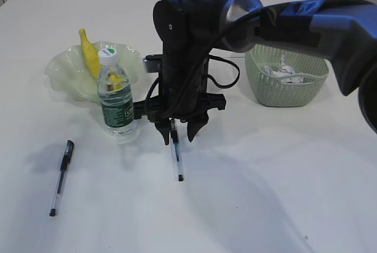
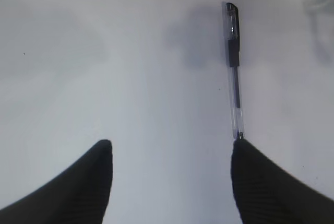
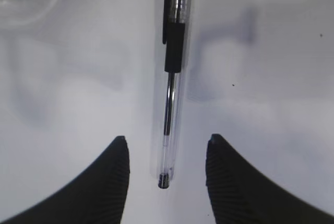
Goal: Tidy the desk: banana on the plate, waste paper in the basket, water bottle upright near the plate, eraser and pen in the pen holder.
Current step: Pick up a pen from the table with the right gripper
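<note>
Exterior, left wrist and right wrist views of the desk (image 1: 277,188) partway through tidying. The water bottle (image 1: 117,97) serves as landmark: it stands upright, cap up, touching or just in front of the plate (image 1: 65,70), and the banana (image 1: 89,57) leans in the plate directly behind it, so these two placements look done. Well to the bottle's right sits the basket (image 1: 287,85) with the waste paper (image 1: 284,71) inside, also apparently done. No pen holder or eraser appears in any view.

Two pens lie flat on the desk. The near pen (image 1: 176,160) lies just right of the bottle, its length running toward the camera; the far pen (image 1: 61,177) lies to the bottle's front left. Both probably remain to be collected.

The right gripper (image 1: 179,135) hangs from an arm that reaches in from the right edge and bends down at the wrist, so its fingers point straight at the desk. The right wrist view shows the fingers (image 3: 112,179) spread, one on each side of the near pen's barrel (image 3: 169,109), not touching it: a straddle suited to closing across the pen's width.

The left gripper (image 2: 169,153) is likewise spread and empty above the desk, the far pen (image 2: 234,70) ahead of its right fingertip.
</note>
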